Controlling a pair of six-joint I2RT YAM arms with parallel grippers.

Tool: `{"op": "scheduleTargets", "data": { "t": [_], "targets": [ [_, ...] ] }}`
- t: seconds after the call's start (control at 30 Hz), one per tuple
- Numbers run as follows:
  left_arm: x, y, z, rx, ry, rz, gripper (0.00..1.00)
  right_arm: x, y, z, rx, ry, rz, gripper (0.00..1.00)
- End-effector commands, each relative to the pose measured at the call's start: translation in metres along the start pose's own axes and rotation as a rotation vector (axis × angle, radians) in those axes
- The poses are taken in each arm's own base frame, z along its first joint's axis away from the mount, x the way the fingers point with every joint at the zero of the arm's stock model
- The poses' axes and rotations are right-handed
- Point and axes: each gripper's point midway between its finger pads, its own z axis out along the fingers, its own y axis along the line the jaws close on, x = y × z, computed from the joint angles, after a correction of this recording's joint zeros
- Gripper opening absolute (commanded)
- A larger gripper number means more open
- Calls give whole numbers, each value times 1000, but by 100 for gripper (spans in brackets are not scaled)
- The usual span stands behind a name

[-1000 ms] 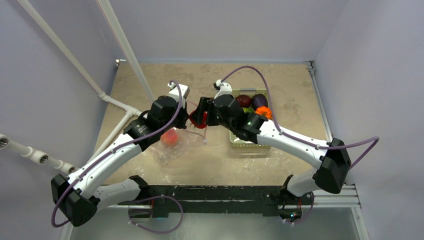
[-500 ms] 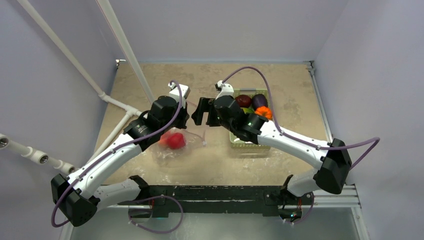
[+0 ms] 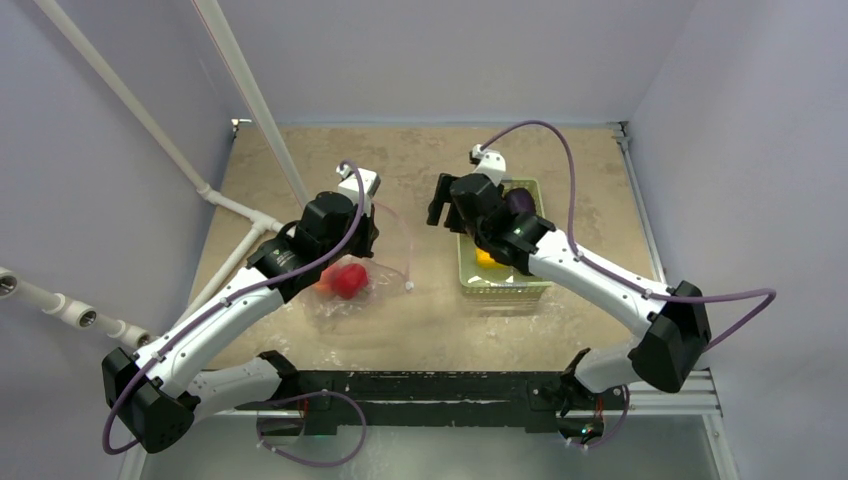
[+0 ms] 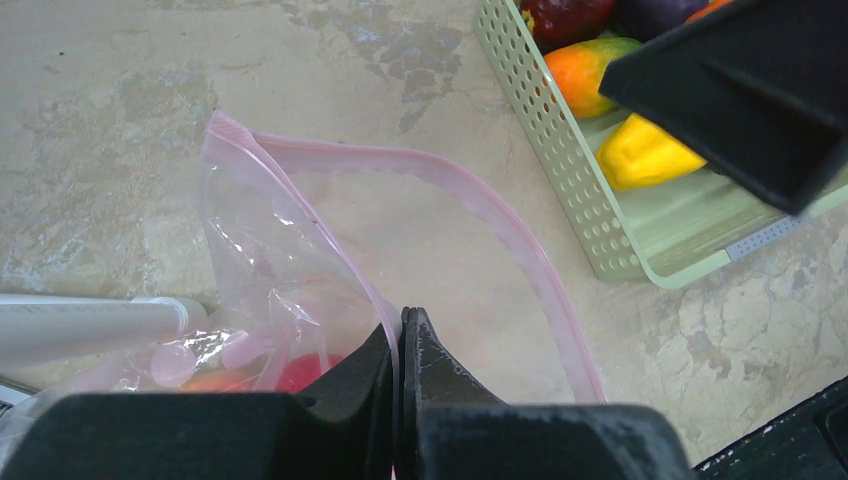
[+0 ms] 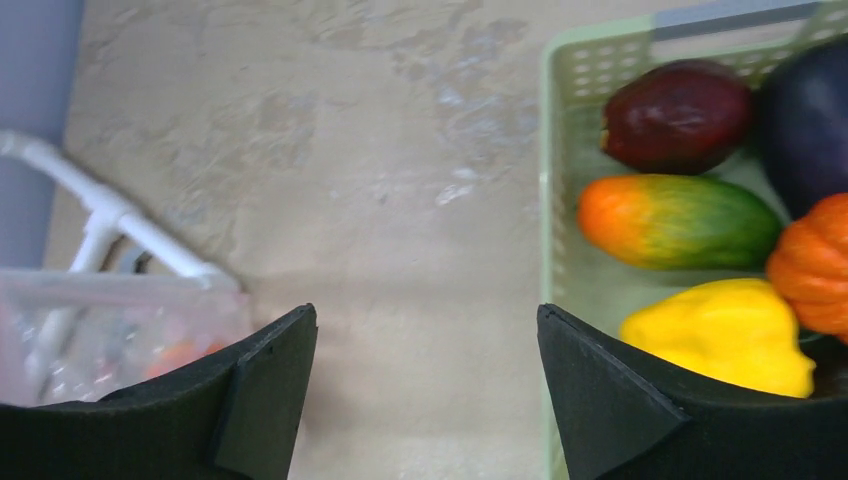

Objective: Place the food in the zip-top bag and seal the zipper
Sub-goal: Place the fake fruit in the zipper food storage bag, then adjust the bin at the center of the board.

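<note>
My left gripper (image 4: 401, 318) is shut on the near lip of the zip-top bag (image 4: 262, 240), holding its mouth open above the table. The pink zipper (image 4: 500, 215) curves round the open mouth, and a white slider tab (image 3: 410, 284) hangs at its end. A red apple (image 3: 349, 281) and a peach (image 4: 214, 382) lie inside the bag. My right gripper (image 5: 427, 315) stands open and empty over bare table, between the bag and the basket. More food lies in the basket: a dark plum (image 5: 678, 115), an eggplant (image 5: 812, 125), a yellow pepper (image 5: 725, 338) and a pumpkin (image 5: 818, 268).
The pale green basket (image 5: 549, 150) stands right of the bag and also holds an orange-green fruit (image 5: 680, 222). White pipes (image 3: 232, 205) run along the left side of the table. Walls close in the back and both sides.
My right gripper opened and let the red apple go; it now lies in the bag. That gripper then moved right and back to the basket's left edge. The left gripper kept its hold.
</note>
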Motion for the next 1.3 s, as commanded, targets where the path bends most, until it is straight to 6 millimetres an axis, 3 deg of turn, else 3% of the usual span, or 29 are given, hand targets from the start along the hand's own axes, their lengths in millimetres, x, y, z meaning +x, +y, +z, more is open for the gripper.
{"op": "scheduleTargets", "data": {
  "t": [0.0,0.23,0.6,0.93,1.1,1.27],
  "targets": [
    [-11,-1,-1,7,-46,1,0,-5,-35,12,101,-22,-34,80],
    [-11,-1,0,5,-44,1,0,28,-57,45,185,50,-90,65],
    [-15,-1,-4,8,-58,0,0,59,-80,85,272,115,-148,41],
    [-18,-1,-8,11,-72,-1,0,64,-79,104,275,129,-180,21],
    [-18,-1,-9,10,-74,0,0,62,-72,112,264,126,-195,1],
    [-18,-1,-8,8,-73,1,0,52,-61,117,236,105,-204,0]
  ]
}}
